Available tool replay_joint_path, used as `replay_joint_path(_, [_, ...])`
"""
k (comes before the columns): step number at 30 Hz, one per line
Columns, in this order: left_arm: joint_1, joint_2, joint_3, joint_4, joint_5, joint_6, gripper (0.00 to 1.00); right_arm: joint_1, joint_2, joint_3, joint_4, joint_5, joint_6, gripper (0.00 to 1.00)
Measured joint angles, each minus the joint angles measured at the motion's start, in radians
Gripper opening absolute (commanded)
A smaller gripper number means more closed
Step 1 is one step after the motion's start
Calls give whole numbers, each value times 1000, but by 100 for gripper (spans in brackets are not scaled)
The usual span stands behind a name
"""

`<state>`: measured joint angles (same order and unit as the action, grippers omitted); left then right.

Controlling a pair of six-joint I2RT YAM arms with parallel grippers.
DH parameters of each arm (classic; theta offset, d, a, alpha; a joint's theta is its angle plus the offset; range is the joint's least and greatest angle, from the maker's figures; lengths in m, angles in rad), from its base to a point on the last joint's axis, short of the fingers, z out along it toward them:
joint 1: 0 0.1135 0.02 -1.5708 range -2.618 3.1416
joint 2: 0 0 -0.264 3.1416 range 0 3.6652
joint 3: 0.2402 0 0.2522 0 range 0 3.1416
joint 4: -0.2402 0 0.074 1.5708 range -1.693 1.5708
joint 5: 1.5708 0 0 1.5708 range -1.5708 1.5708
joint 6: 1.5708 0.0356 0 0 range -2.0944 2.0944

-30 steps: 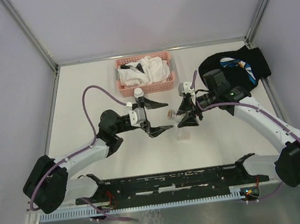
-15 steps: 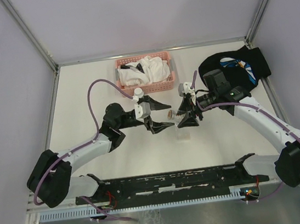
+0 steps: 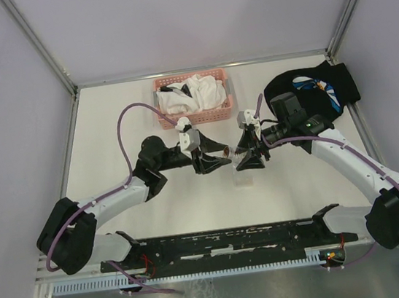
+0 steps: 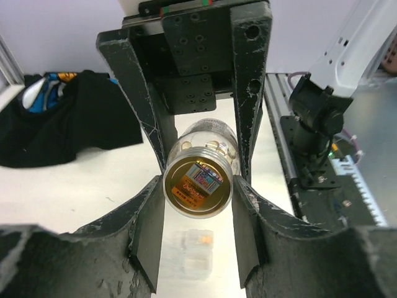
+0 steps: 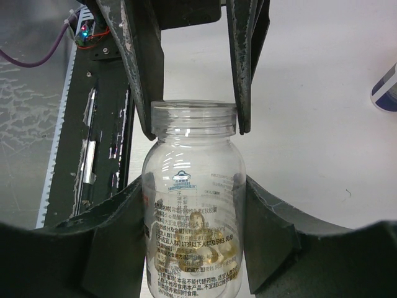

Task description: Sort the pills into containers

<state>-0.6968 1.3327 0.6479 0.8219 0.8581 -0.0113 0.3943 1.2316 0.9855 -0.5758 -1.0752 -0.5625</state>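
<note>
The right gripper (image 3: 249,158) has its half-open jaws clamped on the clear pill bottle (image 5: 192,211), above the containers (image 3: 243,181) mid desk (image 3: 108,124). The bottle looks light, stiff and slick. The left gripper (image 3: 218,157) brackets its neck, the likely handhold; whether its jaws grip is unclear.

The table's (image 3: 102,132) middle is blocked by the left gripper (image 3: 222,156) and right gripper (image 3: 247,151), both clasped on one bottle (image 5: 192,217), with the clear box (image 3: 243,181) just nearside. The back is barred by a pink basket (image 3: 195,117) and black cloth (image 3: 338,86); open passage is left at the back left.
</note>
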Motion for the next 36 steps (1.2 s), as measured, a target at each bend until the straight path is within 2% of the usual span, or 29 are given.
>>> replay_joint_path(1, [0, 0, 0, 3, -13, -42, 3, 0, 0, 0, 0, -2, 0, 2])
replay_joint_path(6, [-20, -5, 0, -23, -127, -268, 3, -6, 0, 0, 0, 6, 9, 2])
replay_joint_path(13, [-183, -128, 24, -330, -591, -575, 3, -12, 0, 0, -28, 19, 8, 2])
replay_joint_path(17, [-236, -157, 58, -459, -756, -733, 4, -11, 0, 0, -23, 22, 9, 2])
replay_joint_path(18, [-241, -158, 63, -476, -778, -760, 6, -11, 0, 0, -23, 24, 9, 2])
replay_joint_path(19, [-244, -158, 66, -485, -789, -778, 15, -10, 0, 0, -23, 29, 9, 2])
replay_joint_path(22, [-249, -157, 74, -507, -816, -815, 59, -10, 0, 0, -23, 35, 9, 2])
replay_joint_path(26, [-252, -151, 78, -517, -824, -831, 82, -10, 0, 0, -15, 37, 9, 2])
replay_joint_path(31, [-254, -153, 78, -526, -832, -830, 99, -8, 0, 0, -9, 37, 9, 2])
replay_joint_path(36, [-254, -178, 63, -546, -829, -775, 99, -8, 0, 0, -8, 37, 8, 2])
